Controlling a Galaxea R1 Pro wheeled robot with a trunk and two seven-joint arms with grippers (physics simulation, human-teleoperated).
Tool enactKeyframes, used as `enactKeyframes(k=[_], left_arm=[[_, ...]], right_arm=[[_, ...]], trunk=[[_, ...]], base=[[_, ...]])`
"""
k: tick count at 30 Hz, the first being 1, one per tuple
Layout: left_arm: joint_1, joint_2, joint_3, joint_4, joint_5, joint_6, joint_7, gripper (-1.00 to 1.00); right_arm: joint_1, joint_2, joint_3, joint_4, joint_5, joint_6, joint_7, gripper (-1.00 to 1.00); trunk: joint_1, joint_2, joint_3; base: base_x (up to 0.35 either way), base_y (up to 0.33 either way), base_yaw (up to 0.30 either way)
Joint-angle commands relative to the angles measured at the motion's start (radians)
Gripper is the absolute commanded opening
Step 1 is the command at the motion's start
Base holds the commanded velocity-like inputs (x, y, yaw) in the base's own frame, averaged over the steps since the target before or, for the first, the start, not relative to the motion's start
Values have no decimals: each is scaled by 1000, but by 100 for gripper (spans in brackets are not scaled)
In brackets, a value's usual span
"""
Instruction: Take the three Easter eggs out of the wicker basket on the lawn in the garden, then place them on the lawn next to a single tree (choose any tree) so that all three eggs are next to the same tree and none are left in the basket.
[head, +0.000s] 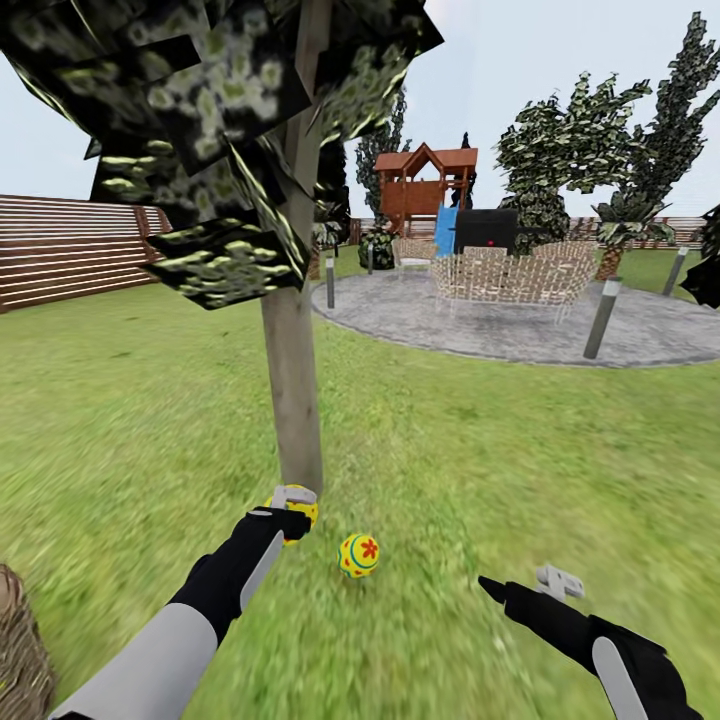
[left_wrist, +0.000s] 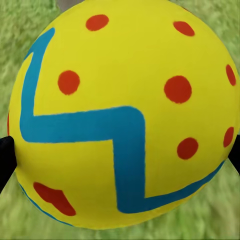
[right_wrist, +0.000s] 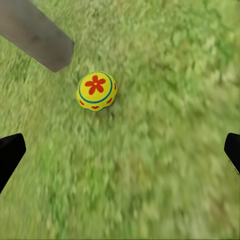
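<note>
Yellow with a blue zigzag and red dots, one egg (left_wrist: 122, 115) sits clamped between the jaws of our left gripper (head: 292, 510), low over the grass right at the foot of the tree (head: 293, 400). A second egg (head: 358, 555), the one with the red flower, already lies on the lawn (head: 480, 450) near the trunk, a little ahead of our right gripper (head: 520, 585), whose jaws are spread wide and hold nothing. So we judge one egg placed, one about to be set down, and a third unaccounted for; we cannot see inside the basket (head: 20, 640), which shows as a brown woven edge behind and outside our left arm.

Room looks generous. Open grass lies under and around both sets of jaws. The trunk is the one hard edge, just beyond the left jaws, and the placed egg lies between the two grippers, so we would lower the held egg on the trunk side to avoid knocking it.
</note>
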Motion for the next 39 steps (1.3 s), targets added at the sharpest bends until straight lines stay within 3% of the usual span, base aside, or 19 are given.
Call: enactKeyframes(k=[1, 14, 25, 32, 39], left_arm=[[-1, 0, -4, 0, 10, 4, 9, -100], [-1, -1, -3, 6, 11, 13, 8, -100], [-1, 1, -4, -2, 11, 5, 9, -100], [1, 1, -2, -3, 11, 3, 9, -100], [2, 3, -2, -3, 11, 1, 8, -100]], right_arm=[[-1, 0, -2, 0, 2, 5, 5, 100], [-1, 0, 0, 0, 3, 5, 5, 100], [-1, -1, 0, 0, 2, 5, 5, 100], [-1, 0, 0, 0, 3, 5, 6, 100], [-1, 1, -5, 0, 2, 4, 6, 100]], trunk=[[0, 0, -1], [0, 0, -1], [0, 0, -1], [27, -49, -23], [30, -51, -50]], base=[[249, -105, 0], [266, -10, 0], [29, 7, 0], [0, 0, 0], [0, 0, 0]])
